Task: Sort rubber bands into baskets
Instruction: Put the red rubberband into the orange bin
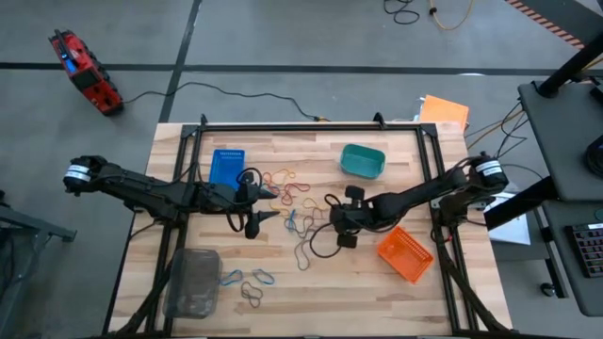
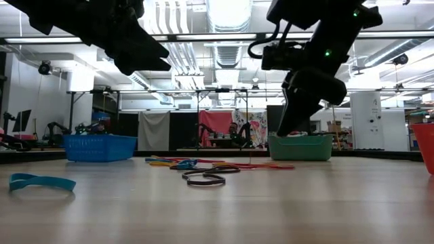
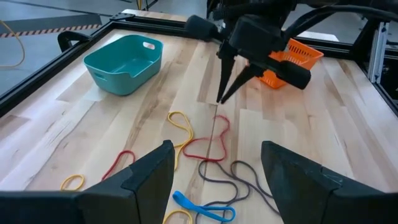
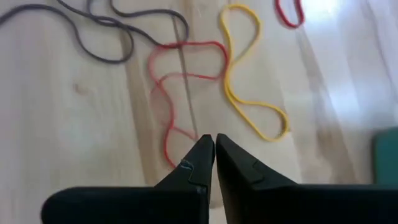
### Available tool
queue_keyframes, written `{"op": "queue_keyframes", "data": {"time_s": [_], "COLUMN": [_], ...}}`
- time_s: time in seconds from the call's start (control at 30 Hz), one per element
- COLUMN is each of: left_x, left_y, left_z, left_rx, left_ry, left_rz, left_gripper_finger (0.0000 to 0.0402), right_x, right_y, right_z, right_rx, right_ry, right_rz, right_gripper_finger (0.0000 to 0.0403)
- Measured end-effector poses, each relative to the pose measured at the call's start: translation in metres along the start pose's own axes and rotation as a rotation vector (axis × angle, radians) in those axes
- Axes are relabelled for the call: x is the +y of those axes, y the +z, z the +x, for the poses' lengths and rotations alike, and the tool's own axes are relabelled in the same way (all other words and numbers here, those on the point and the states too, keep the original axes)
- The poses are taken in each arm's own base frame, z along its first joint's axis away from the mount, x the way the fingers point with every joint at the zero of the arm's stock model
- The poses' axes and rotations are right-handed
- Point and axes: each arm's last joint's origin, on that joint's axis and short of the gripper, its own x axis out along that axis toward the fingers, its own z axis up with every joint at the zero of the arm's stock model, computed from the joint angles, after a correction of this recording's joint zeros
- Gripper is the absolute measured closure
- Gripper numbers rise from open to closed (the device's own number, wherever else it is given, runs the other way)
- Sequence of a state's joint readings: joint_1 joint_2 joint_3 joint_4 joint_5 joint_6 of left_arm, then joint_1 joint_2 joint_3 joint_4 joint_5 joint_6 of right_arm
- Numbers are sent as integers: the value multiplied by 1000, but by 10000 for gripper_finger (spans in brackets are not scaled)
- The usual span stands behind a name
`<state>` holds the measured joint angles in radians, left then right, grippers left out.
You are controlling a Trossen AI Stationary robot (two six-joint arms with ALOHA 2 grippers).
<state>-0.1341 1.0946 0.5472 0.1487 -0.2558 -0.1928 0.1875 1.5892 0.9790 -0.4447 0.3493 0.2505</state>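
We count four baskets (image 1: 225, 168) on the table (image 1: 396, 292), rubber bands (image 1: 287, 188) scattered between. Our right gripper (image 4: 214, 142) is shut just above one red rubber band (image 4: 180, 74); our left gripper (image 3: 214, 165) hovers spread wide, empty.

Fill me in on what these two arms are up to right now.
The robot is sorting rubber bands into baskets. The right gripper is shut, its fingertips just above one end of a red rubber band in the loose pile mid-table; it does not have the band pinched. The left gripper hangs open at the other side of the pile, holding nothing. The blue basket, teal basket, orange basket and clear-grey basket stand around the pile, with most bands lying loose on the table.
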Motion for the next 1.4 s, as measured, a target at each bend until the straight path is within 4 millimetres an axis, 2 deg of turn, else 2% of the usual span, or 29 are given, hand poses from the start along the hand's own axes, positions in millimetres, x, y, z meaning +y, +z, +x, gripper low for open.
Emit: {"op": "queue_keyframes", "data": {"time_s": [0.13, 0.47, 0.6, 0.67, 0.77, 1.1, 1.23, 1.4], "left_x": [0, 0, 0, 0, 0, 0, 0, 0], "left_y": [0, -1, -1, -1, -1, -1, -1, -1], "left_z": [0, 0, 0, 0, 0, 0, 0, 0], "left_rx": [1, 9, 8, 8, 8, 7, 7, 7], "left_ry": [0, 2, 2, 2, 2, 1, 2, 1], "left_rz": [0, 3, 5, 11, 14, 25, 25, 26], "left_gripper_finger": [178, 178, 178, 178, 178, 178, 178, 178], "right_x": [5, 20, 23, 23, 23, 16, 13, 7], "right_y": [1, -2, -6, -10, -14, -20, -16, 0], "right_z": [9, 50, 64, 71, 80, 104, 97, 70], "right_rx": [-16, -21, 3, 25, 53, 102, 82, -11], "right_ry": [48, 96, 86, 80, 90, 167, 174, 192], "right_rz": [15, 36, 27, 14, 0, -13, -19, -8], "right_gripper_finger": [350, 211, 189, 193, 221, 384, 392, 394]}}
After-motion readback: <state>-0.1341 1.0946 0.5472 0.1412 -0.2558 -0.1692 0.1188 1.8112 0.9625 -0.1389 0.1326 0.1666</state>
